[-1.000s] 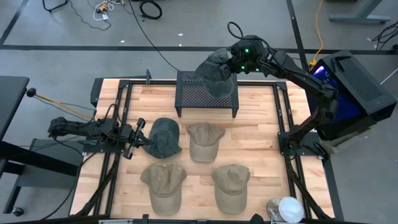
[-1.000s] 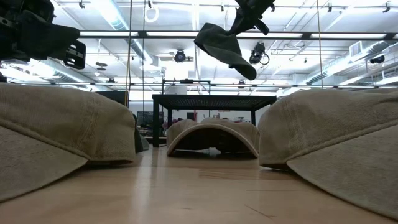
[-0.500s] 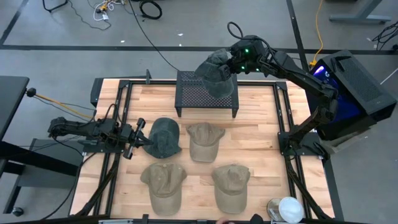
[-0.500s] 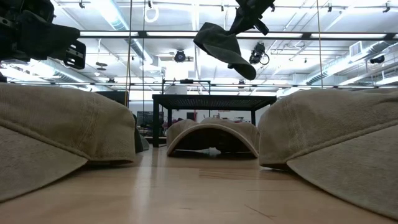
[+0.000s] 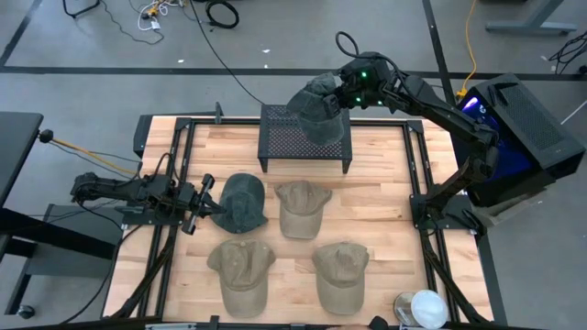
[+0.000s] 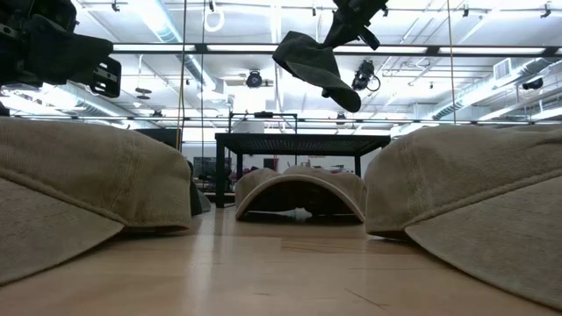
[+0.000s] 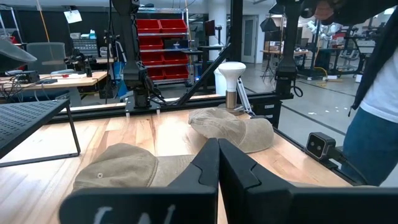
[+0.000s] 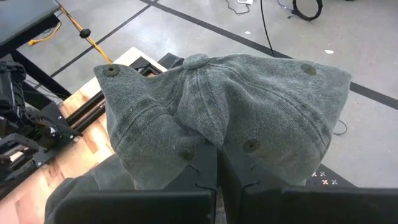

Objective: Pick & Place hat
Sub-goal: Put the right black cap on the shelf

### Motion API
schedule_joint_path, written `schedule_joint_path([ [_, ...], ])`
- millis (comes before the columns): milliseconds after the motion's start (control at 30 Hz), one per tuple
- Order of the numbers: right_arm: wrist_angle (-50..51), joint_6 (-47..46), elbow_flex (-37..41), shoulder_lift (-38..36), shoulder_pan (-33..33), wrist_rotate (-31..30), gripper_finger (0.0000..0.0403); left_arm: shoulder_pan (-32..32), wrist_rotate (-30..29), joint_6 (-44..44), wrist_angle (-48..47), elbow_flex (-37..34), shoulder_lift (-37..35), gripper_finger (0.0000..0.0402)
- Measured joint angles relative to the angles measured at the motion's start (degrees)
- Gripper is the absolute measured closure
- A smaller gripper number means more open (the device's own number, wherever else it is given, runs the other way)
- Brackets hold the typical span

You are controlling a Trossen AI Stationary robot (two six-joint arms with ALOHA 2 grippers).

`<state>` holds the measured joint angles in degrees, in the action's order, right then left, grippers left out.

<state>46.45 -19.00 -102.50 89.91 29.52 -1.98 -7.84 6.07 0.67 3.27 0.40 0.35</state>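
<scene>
Grey-green cloth cap [image 5: 320, 108] hanging crumpled in the air above the black mesh metal stand [image 5: 305, 139], pinched in the closed right gripper [image 5: 341, 94], left gripper [image 5: 217, 208] closed on nothing, beside a dark green cap [image 5: 243, 203] on the wooden table [image 5: 385, 197].

A light wooden table [image 5: 385, 202] carries a black perforated metal stand [image 5: 304, 137] near its far edge. 4 hats lie directly on the wood: a dark green hat [image 5: 242, 202] beside a tan hat [image 5: 298, 208], and nearer the front 2 more tan hats [image 5: 242, 272] [image 5: 340, 273]. A white lamp-like object [image 5: 424, 308] stands at the front right corner.
</scene>
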Motion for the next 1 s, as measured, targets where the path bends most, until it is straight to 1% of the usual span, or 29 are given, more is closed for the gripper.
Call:
schedule_joint_path([
  [733,-0.62,-0.13,0.00,0.00,0.33,-0.35,0.0399,0.00,0.00,0.00,0.00,0.00,0.01,0.0399],
  [1000,-0.52,-6.69,0.00,0.00,0.33,-0.86,0.0399,-0.01,0.00,0.00,0.00,0.00,0.00,0.0399],
])
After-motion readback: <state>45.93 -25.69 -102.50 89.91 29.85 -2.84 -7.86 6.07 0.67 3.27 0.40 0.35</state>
